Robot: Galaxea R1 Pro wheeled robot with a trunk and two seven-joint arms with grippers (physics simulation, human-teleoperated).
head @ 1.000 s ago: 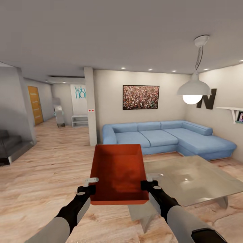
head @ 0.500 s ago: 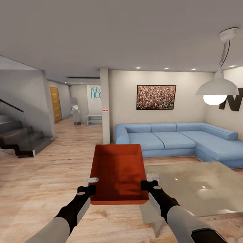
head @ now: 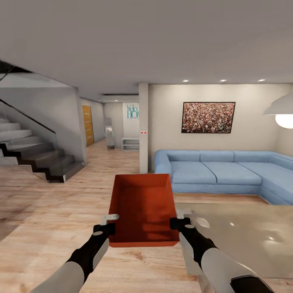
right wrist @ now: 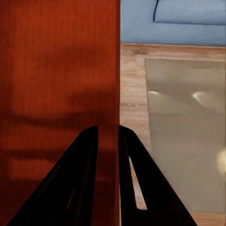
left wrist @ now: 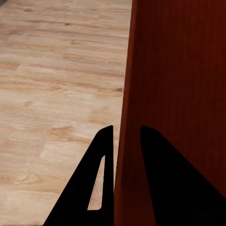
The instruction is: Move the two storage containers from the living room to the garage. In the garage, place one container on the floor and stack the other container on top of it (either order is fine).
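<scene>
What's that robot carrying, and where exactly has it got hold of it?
One orange-red storage container, carried between both arms: the left gripper pinches its left side wall, the right gripper its right side wall.

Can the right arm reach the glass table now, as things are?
Probably not: the right gripper is shut on the container wall, as is the left gripper, so it is not free for the glass table.

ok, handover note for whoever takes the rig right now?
Left pincer: shut on the storage container's left wall, one finger each side.
Right pincer: shut on its right wall the same way.
Container is held level in front of the trunk, over the wood floor, beside the glass table.
Done: one container picked up.
Left: carry it to the garage, set it down, fetch the other container, stack it. Hallway lies ahead, past the stairs.
</scene>
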